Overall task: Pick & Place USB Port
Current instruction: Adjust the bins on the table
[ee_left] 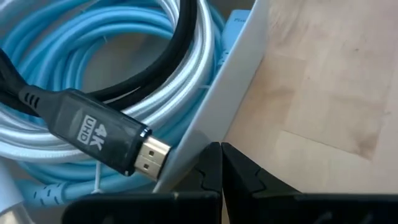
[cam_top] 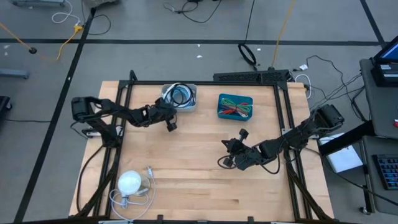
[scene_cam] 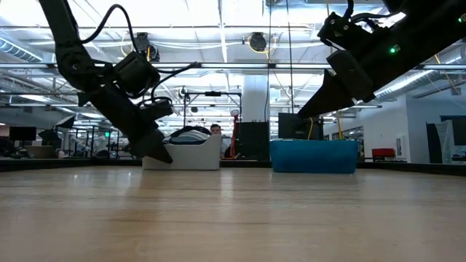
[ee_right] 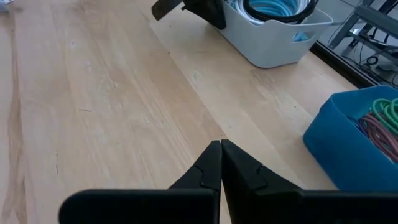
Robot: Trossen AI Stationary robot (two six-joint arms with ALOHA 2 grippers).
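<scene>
we begin at the left of the wooden table (cam_top: 199, 180), where a white round device (cam_top: 129, 182) with its white cord (cam_top: 144, 193) lies near the front corner, well apart from both arms. further back, the left gripper (cam_top: 169, 118) sits low beside the front wall of the white bin (cam_top: 191, 104), its fingers (ee_left: 208, 171) pressed together with nothing between them; in the left wrist view the tips stand just at the bin's rim. inside that bin we note coiled light blue cables (ee_left: 81, 43), a black cable (ee_left: 155, 62) crossing them, and a grey hdmi plug marked 4k uhd (ee_left: 102, 134) lying on top of the coils, its metal end pointing toward the bin wall. we cannot tell from these views which of the bin's contents is a usb port. to the right of the white bin stands a blue bin (cam_top: 235, 106) holding green and red cords (cam_top: 236, 107). in front of it, over bare table, the right gripper (cam_top: 230, 152) hangs above the wood with its fingers (ee_right: 214, 165) clenched shut and empty, well apart from both bins.
</scene>
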